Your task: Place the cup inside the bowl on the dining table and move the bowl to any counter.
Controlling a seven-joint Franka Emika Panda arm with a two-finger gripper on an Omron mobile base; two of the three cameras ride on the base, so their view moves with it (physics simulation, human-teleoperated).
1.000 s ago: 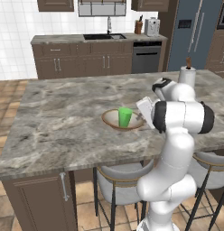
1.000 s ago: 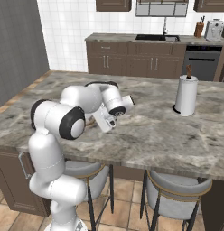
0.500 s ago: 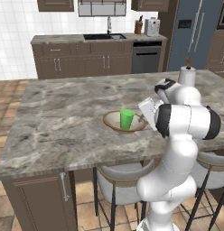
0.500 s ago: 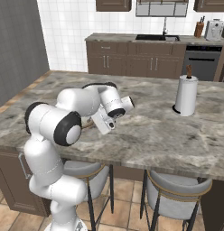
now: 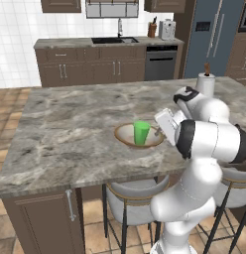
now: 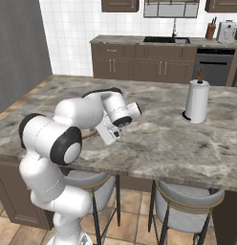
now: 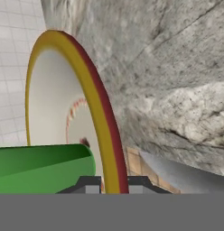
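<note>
The green cup (image 5: 141, 132) stands upright inside the wide beige bowl (image 5: 124, 134), near the front edge of the dining table (image 5: 70, 119). My gripper (image 5: 160, 134) is at the bowl's right rim, shut on it. In the hand view the brown and yellow rim of the bowl (image 7: 93, 103) runs down between my two fingertips (image 7: 89, 182), and the gripper (image 7: 114, 184) pinches it. The cup (image 7: 41, 169) lies just left of the rim there. I cannot tell whether the bowl rests on the marble or hangs slightly above it.
A white paper towel roll (image 5: 206, 83) (image 6: 197, 100) stands on the table's right part. Grey stools (image 5: 130, 198) sit under the near edge. A counter (image 5: 70, 42) with a sink runs along the tiled back wall, with a dishwasher and a fridge to its right.
The bowl with the cup has shifted slightly right and toward the table's near edge, held by the rim. My elbow has swung further right.
</note>
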